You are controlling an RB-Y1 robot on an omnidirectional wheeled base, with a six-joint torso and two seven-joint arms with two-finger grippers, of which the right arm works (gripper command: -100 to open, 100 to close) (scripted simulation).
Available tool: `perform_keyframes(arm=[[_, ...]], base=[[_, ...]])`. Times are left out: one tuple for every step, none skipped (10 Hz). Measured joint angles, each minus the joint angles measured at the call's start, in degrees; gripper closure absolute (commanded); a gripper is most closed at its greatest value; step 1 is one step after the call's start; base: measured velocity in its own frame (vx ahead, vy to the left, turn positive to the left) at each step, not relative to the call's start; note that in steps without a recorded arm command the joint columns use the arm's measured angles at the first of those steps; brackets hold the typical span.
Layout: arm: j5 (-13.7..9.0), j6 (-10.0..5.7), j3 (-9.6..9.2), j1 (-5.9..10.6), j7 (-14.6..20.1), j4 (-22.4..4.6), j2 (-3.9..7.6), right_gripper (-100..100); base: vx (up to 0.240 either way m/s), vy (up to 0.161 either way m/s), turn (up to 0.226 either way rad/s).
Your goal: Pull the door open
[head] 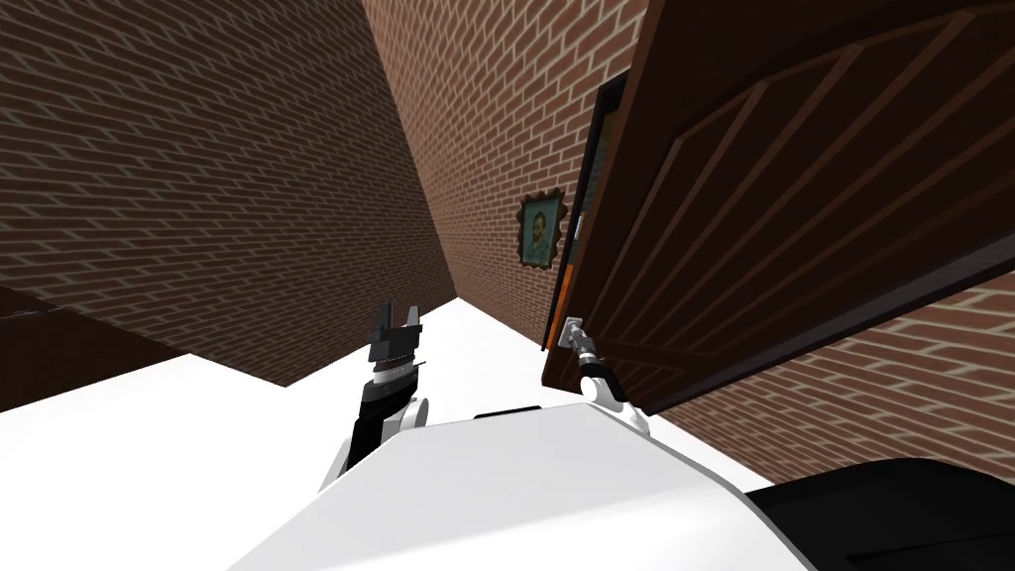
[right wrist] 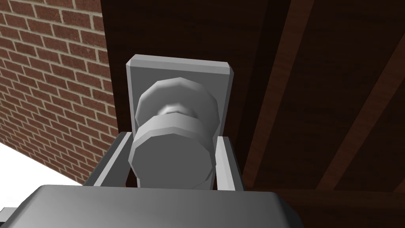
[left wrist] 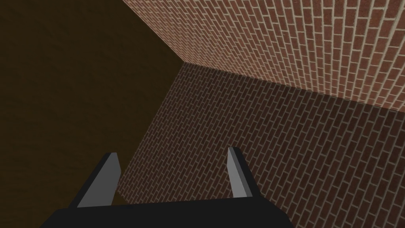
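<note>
1. Right gripper (right wrist: 174, 138), closest to view, clamps its two fingers against the sides of a round grey doorknob (right wrist: 172, 154).
2. Dark brown panelled door (head: 793, 198) stands at the robot's right front. The edge that carries the doorknob sits slightly off the frame, leaving a narrow gap.
3. Red brick walls (head: 198, 178) meet in a corner ahead and to the left.
4. White floor (head: 149, 446) spreads below the walls.
5. Left gripper (head: 398, 319) is raised over the floor, well apart from the door, fingers spread and holding nothing.
6. Framed portrait (head: 540, 230) hangs on the brick just beside the gap.
7. Square grey plate (right wrist: 178, 69) backs the doorknob, near the door's edge.
</note>
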State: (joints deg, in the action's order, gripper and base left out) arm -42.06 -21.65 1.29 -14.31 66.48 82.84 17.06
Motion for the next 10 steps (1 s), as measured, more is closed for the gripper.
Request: perform_keyframes(arm=[[-0.2, -0.21, -0.60, -0.27, 1.0, 0.0, 0.93, 100], [-0.3, -0.51, -1.27, -0.59, 2.1, -0.1, 1.99, 100], [-0.5, -0.73, -1.88, -0.85, 3.0, -0.1, 2.81, 100], [-0.6, -0.94, -2.40, -1.10, 3.8, 0.0, 3.65, 100], [-0.7, -1.13, -2.87, -1.28, 4.6, -0.1, 4.35, 100], [-0.7, -1.04, -3.09, -1.37, 4.7, -0.2, 4.35, 100], [-0.7, -1.20, -3.34, -1.69, 5.1, 0.0, 4.87, 100], [-0.6, -1.55, -3.69, -1.97, 5.6, 0.4, 5.45, 100], [-0.5, -2.04, -4.26, -2.08, 6.3, 0.4, 6.08, 100], [-0.4, -2.39, -4.72, -2.46, 6.8, 0.5, 6.70, 100]], base=[[-0.261, -0.058, 0.234], [-0.249, -0.058, 0.165], [-0.243, -0.055, 0.189], [-0.212, -0.067, 0.189], [-0.088, -0.030, 0.052], [-0.140, -0.029, 0.122], [-0.220, -0.069, 0.156], [-0.224, -0.053, 0.130], [-0.201, -0.024, 0.138], [-0.199, -0.026, 0.136]])
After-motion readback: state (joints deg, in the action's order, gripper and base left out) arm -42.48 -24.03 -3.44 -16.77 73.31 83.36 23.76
